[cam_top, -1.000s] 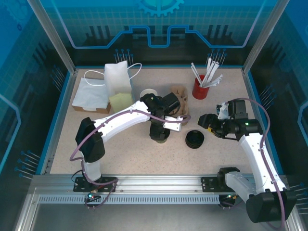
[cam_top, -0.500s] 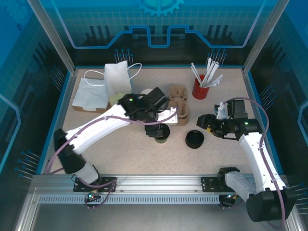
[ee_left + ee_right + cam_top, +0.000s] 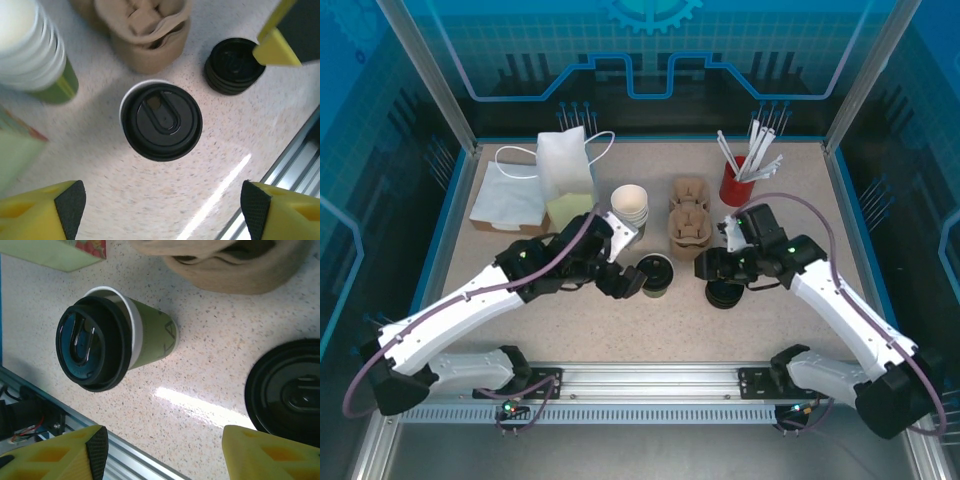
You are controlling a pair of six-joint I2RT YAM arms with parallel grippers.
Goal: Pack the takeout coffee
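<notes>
- The cup (image 3: pixel 152 342) stands upright on the table (image 3: pixel 650 330), centre of the top view, just below the carrier (image 3: pixel 688 225).
- The lid (image 3: pixel 161 121) is on the cup but sits off-centre. A white crescent of rim shows at its upper left in the left wrist view and on its right in the right wrist view, so we judge it is not pressed home.
- The left gripper (image 3: pixel 161 205) is spread wide with nothing between its fingers. It hangs over the cup, which sits mid-frame beyond the fingertips.
- The right gripper (image 3: pixel 165 447) has its fingers apart and is empty too. The cup is at upper left of its frame and the stack of lids (image 3: pixel 287 390) at the right edge.
- The two grippers flank the cup in the top view, left one well above it and not touching it.
- Done so far, as we read it: a cup is out and a lid is laid on top.
- Left to do: seat the lid properly, then lift the cup into a pocket of the carrier.
- The carrier pockets look empty from above, though the far ones are hard to read.
- The stack of cups (image 3: pixel 630 205) stands just left of the carrier, apart from the cup.
</notes>
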